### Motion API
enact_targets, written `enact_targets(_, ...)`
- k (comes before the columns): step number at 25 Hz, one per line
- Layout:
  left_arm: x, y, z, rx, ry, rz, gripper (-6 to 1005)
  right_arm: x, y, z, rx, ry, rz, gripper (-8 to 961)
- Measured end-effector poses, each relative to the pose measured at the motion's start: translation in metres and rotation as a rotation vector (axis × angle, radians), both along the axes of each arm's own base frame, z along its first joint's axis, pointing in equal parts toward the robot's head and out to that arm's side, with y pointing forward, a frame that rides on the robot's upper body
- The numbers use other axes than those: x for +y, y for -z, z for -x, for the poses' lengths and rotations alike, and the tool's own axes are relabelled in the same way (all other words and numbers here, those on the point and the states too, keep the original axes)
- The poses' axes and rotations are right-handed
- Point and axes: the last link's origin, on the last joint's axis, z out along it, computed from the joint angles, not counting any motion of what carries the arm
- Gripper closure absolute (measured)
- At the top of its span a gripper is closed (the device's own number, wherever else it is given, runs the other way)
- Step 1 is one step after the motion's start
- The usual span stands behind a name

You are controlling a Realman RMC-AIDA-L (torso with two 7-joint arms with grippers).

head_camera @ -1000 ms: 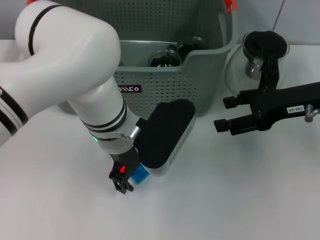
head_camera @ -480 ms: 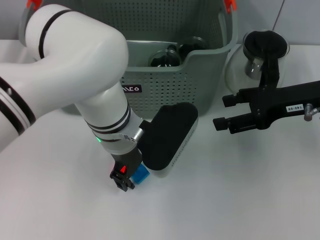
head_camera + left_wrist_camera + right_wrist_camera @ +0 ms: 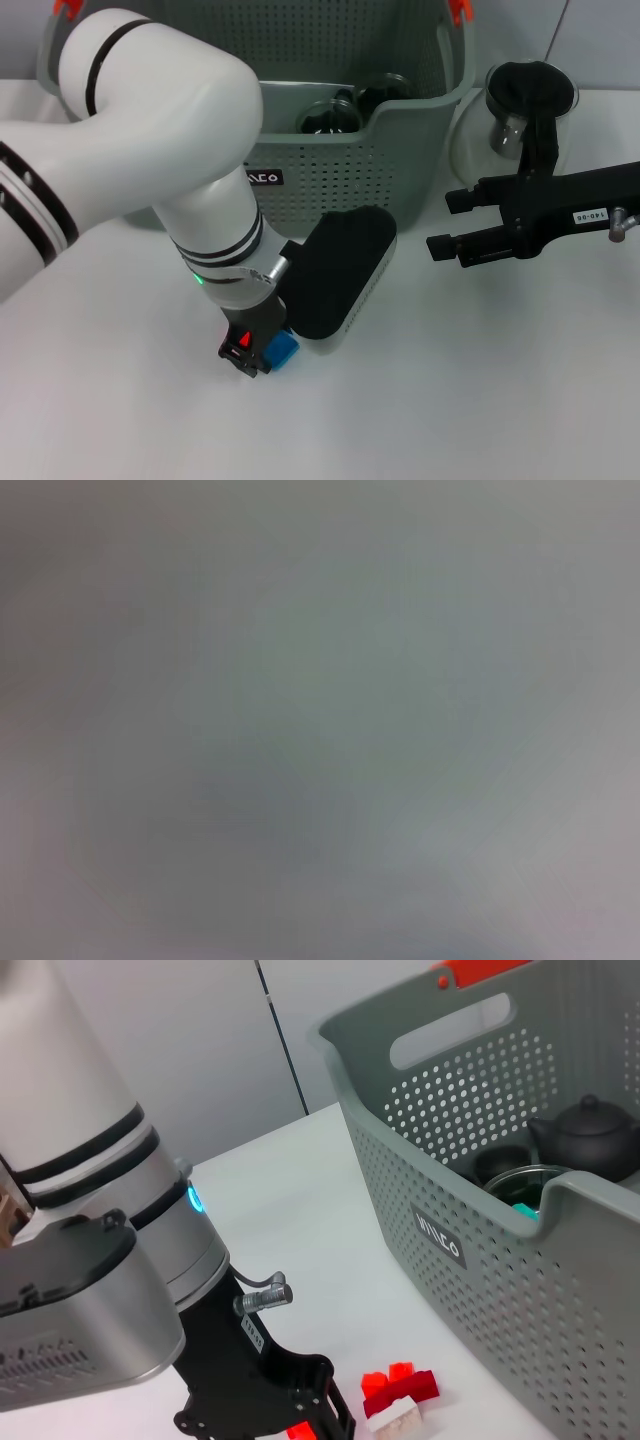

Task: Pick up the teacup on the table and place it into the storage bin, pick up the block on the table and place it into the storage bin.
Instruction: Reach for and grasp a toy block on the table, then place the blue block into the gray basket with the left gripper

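Left gripper [image 3: 255, 360]: lowered to the white bench [image 3: 480, 400] at roughly 7 o'clock from the storage bin [image 3: 400, 150], fingers down. A blue block [image 3: 281, 349] sits against the fingers on their 3 o'clock side; whether the fingers clamp it cannot be told. The left wrist view shows only a featureless grey field.

Right gripper [image 3: 447, 226]: suspended above the bench at 3 o'clock from the bin, fingers spread apart, holding nothing.

Storage bin: grey-green, perforated, at the far centre of the bench. Inside it are a dark teapot [image 3: 588, 1140] and a glass teacup [image 3: 328, 117].

A red-and-white block cluster [image 3: 400, 1397] lies on the bench just beside the bin wall.
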Motion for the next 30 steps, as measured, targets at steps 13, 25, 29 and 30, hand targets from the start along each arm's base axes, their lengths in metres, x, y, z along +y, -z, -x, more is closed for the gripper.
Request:
enact_targets(13,0.001,-0.001,-0.001,0.006,-0.017,-0.019,579,0.001,0.0,0.0,0.0,0.003,-0.007,76)
enact_targets(25,0.002,-0.01,-0.011,0.02,-0.071,-0.061,578,0.002,-0.002,-0.001,0.003,-0.004,-0.017,75)
enact_targets(29,-0.001,-0.026,-0.021,-0.025,-0.118,-0.081,573,0.001,-0.002,-0.001,0.001,-0.018,-0.019,75)
enact_targets(30,-0.003,-0.031,-0.024,-0.045,-0.134,-0.085,571,0.001,-0.002,-0.001,0.0,-0.022,-0.02,75)
